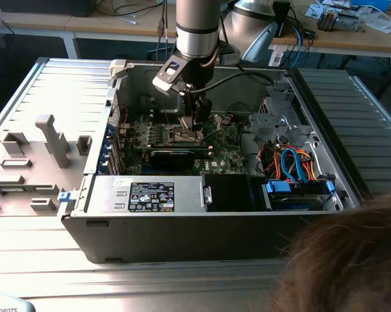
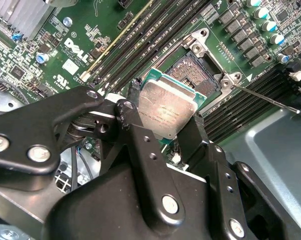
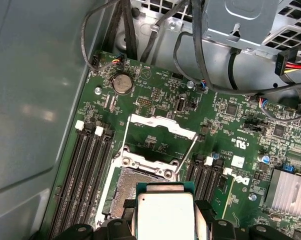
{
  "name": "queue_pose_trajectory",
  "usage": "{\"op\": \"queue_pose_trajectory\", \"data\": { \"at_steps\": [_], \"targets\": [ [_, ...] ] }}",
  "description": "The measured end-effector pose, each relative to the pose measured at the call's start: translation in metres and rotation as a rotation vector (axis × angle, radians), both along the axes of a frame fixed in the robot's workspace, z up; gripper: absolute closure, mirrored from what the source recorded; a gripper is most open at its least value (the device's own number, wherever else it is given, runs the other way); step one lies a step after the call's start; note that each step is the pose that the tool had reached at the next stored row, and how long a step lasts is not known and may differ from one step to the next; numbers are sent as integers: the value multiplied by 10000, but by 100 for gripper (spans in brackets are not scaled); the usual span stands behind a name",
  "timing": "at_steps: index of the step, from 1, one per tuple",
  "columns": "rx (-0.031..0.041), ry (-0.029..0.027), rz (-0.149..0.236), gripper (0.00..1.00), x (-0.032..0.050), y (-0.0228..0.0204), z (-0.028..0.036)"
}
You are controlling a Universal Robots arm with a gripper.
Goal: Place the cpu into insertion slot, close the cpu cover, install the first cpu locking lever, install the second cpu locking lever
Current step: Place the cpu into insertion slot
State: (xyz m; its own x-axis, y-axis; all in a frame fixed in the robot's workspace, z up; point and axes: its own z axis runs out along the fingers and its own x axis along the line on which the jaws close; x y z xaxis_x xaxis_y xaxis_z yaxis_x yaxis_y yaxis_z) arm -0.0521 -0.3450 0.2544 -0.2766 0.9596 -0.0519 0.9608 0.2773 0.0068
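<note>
Cpu [image 2: 168, 107], flat dull-silver square, pinched between black fingers [image 2: 136, 136].

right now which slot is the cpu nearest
The square, silver-rimmed insertion slot; the cpu held in the jaws overlaps it, unlike the long narrow memory slots alongside.

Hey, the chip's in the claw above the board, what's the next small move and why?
Probably ease the cpu sideways until it sits square over the insertion slot: the claw holds it seemingly offset, overlapping one edge, with the cpu cover swung open.
</note>
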Motion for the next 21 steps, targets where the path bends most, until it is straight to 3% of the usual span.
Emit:
{"op": "queue_pose_trajectory", "data": {
  "at_steps": [21],
  "targets": [
    [-1, 0, -338, 45, 0, 0, -8]
  ]
}}
